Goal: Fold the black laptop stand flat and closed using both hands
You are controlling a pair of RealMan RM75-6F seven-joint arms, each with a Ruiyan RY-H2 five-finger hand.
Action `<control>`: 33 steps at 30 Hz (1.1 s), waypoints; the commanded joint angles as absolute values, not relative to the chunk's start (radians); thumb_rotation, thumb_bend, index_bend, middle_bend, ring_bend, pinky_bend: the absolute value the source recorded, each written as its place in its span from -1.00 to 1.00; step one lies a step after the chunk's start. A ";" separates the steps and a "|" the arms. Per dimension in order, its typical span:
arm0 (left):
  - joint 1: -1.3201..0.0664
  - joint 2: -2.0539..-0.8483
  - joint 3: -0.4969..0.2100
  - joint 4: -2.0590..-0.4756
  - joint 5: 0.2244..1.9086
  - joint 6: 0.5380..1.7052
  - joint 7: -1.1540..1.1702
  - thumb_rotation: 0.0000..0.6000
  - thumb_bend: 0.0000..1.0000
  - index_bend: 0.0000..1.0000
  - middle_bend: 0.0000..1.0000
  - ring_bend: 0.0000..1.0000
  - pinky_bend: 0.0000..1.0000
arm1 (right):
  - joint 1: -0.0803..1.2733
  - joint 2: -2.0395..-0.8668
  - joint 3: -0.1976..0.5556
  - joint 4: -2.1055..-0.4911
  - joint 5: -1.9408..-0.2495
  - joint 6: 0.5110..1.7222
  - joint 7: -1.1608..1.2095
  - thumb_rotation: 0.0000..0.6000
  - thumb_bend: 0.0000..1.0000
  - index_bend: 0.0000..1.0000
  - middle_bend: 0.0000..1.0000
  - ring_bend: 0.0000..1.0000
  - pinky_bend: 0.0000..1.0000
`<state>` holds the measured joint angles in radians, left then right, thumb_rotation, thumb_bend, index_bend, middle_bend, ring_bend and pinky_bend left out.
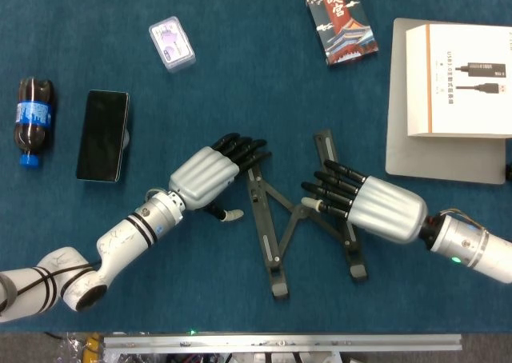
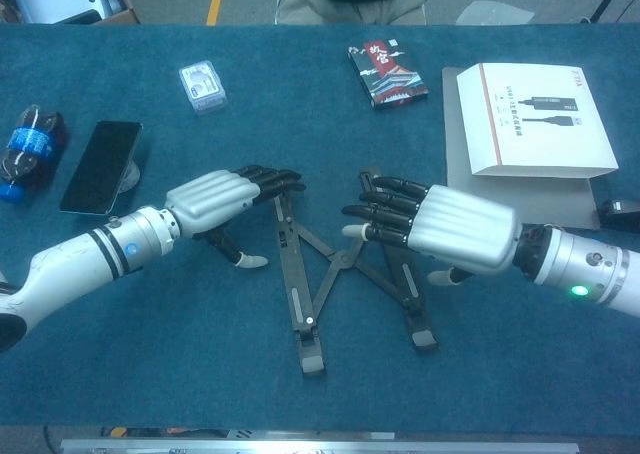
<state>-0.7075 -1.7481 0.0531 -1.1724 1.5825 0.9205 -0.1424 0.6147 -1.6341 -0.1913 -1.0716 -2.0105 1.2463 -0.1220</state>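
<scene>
— Where's the stand?
— The laptop stand (image 1: pixel 300 213) lies spread on the blue tabletop (image 1: pixel 240 83), between the left robot hand (image 1: pixel 210 173) and right robot hand (image 1: pixel 370 205).
— Gripping?
— No, fingers apart, flat over its rails.

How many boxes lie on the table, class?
3: a clear box at the far left, a dark printed box at far centre, and a white box on a grey slab at the far right.

Left hand (image 1: pixel 210 173) and right hand (image 1: pixel 370 206) lie palm-down, fingers extended toward each other.
</scene>
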 commanded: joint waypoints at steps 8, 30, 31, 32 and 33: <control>-0.705 -1.757 0.052 -1.155 1.579 0.930 -0.168 0.65 -0.60 -1.00 -1.00 -1.00 -0.96 | 0.620 -1.689 -0.184 -1.028 -2.006 1.261 -0.121 1.00 -1.00 -1.00 -1.00 -1.00 -1.00; -0.703 -1.769 0.057 -1.142 1.576 0.929 -0.205 0.66 -0.60 -1.00 -1.00 -1.00 -0.96 | 0.641 -1.764 -0.168 -0.995 -1.978 1.254 -0.145 1.00 -1.00 -1.00 -1.00 -1.00 -1.00; -0.703 -1.769 0.057 -1.143 1.576 0.930 -0.206 0.66 -0.60 -1.00 -1.00 -1.00 -0.96 | 0.642 -1.767 -0.166 -0.995 -1.977 1.255 -0.146 1.00 -1.00 -1.00 -1.00 -1.00 -1.00; -0.703 -1.769 0.057 -1.143 1.576 0.930 -0.208 0.66 -0.60 -1.00 -1.00 -1.00 -0.96 | 0.643 -1.772 -0.164 -0.993 -1.975 1.255 -0.149 1.00 -1.00 -1.00 -1.00 -1.00 -1.00; -0.703 -1.769 0.057 -1.144 1.577 0.931 -0.208 0.66 -0.60 -1.00 -1.00 -1.00 -0.96 | 0.644 -1.775 -0.162 -0.992 -1.973 1.255 -0.149 1.00 -1.00 -1.00 -1.00 -1.00 -1.00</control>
<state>-0.7032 -1.7692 0.0571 -1.1435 1.5771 0.9310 -0.2083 0.6433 -1.7738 -0.1633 -0.9929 -1.9740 1.2550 -0.1480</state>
